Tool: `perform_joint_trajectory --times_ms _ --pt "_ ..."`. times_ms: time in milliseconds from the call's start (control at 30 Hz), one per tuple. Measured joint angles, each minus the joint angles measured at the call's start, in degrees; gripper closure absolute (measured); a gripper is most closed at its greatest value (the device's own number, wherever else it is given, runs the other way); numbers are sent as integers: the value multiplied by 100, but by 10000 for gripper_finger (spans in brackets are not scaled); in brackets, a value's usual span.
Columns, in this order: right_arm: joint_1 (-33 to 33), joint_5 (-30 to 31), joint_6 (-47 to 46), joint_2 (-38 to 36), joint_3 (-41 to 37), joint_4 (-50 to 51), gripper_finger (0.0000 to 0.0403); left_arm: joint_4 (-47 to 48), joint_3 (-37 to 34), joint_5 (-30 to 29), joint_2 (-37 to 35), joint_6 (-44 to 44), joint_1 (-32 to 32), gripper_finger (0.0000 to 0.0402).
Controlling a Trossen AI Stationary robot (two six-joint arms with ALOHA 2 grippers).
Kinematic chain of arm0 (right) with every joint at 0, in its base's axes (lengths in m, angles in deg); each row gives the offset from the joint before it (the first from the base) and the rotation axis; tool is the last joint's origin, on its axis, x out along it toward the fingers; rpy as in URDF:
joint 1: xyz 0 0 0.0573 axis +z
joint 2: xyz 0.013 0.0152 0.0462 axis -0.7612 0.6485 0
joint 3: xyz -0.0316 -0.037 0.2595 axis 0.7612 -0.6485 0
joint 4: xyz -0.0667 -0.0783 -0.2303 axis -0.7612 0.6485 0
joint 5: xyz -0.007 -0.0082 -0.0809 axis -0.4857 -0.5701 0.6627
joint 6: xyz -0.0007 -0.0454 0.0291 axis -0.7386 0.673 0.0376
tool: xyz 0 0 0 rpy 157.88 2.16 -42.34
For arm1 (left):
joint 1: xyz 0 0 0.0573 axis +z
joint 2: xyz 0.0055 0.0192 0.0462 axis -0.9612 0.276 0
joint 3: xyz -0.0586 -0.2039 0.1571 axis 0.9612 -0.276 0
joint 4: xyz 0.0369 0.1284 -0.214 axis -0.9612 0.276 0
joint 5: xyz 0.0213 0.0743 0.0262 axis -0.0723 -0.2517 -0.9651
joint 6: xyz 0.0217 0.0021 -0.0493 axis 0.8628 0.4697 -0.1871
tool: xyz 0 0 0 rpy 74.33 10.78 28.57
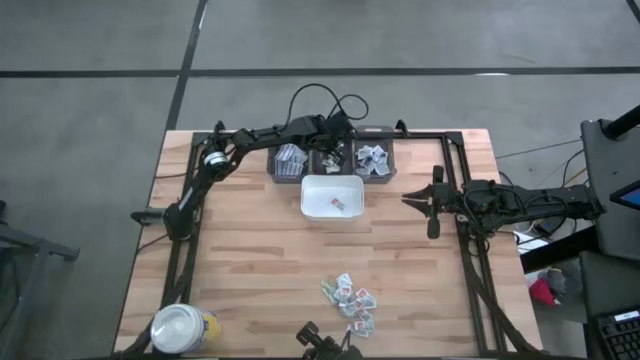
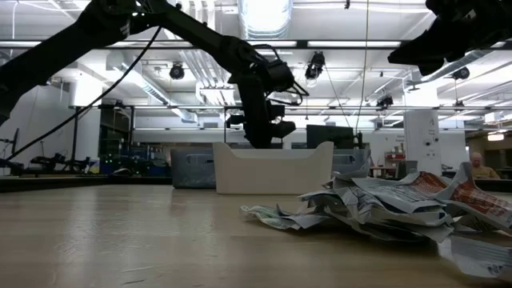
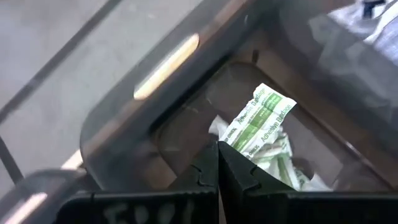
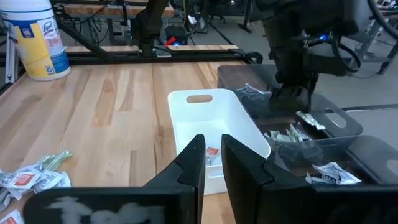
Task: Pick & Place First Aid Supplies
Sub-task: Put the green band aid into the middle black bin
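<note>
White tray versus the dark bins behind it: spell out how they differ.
The white tray is opaque; the dark bins are smoky and see-through. The white tray holds one red-printed packet; the dark bins hold many packets. The left gripper, shut on a green-printed packet, is over the dark bins, not the white tray. Both are open-topped.

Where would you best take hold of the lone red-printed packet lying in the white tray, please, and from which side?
Probably from straight above: the red-printed packet lies flat on the floor of the white tray, whose raised walls block any sideways approach. Pinch with the fingers across its narrower width, near the middle.
</note>
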Motion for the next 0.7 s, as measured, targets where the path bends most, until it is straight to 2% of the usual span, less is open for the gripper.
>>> perform_joint_trajectory --times_ms 267,533,700 --pt "0 0 22 0 0 0 351 -43 -354 114 -1 -145 -50 401" --pt "0 -1 2 0 0 -2 351 -58 -359 265 -6 -149 -82 401" --pt "0 -2 2 0 0 -2 351 -58 -359 265 -7 -149 -81 367"
